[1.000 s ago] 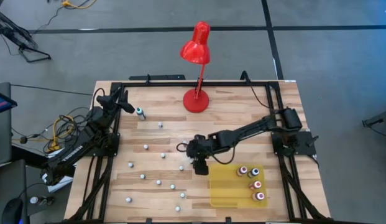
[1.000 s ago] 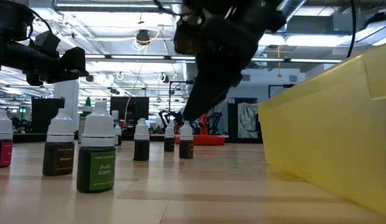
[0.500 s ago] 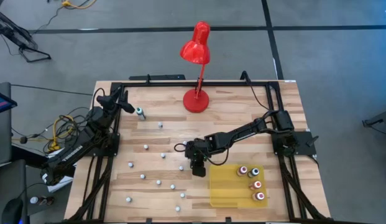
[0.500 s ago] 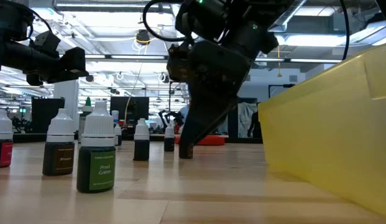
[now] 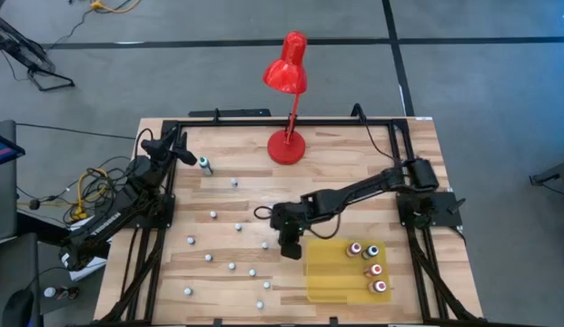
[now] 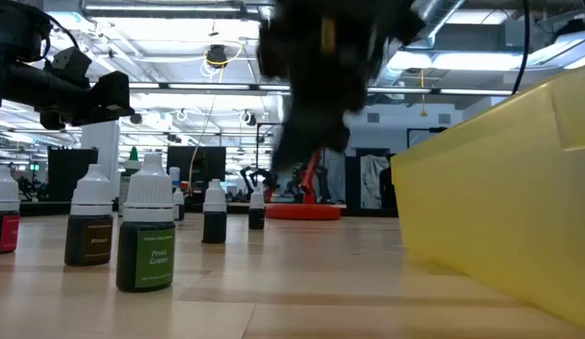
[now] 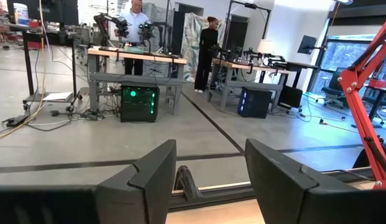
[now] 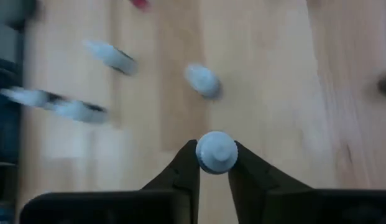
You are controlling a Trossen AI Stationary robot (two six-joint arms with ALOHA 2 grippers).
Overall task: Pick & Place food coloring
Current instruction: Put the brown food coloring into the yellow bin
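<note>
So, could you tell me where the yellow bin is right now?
In the high view the yellow bin sits at the table's near right corner area, just beside the right gripper, with four food coloring bottles standing along its right side.

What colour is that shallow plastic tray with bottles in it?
Translucent yellow; the shallow plastic tray shows best in the high view.

Lamp (image 5: 286, 136) is set at the worktop's (image 5: 345, 173) 12 o'clock edge. Tray (image 5: 331, 277) sits at 4 o'clock, four bottles (image 5: 368, 266) inside along its 3 o'clock side. Loose bottles (image 5: 229, 245) are scattered from centre to 7 o'clock. Right pincer (image 5: 289, 247) is placed just at the tray's 9 o'clock side; left pincer (image 5: 183, 154) at 10 o'clock.
</note>
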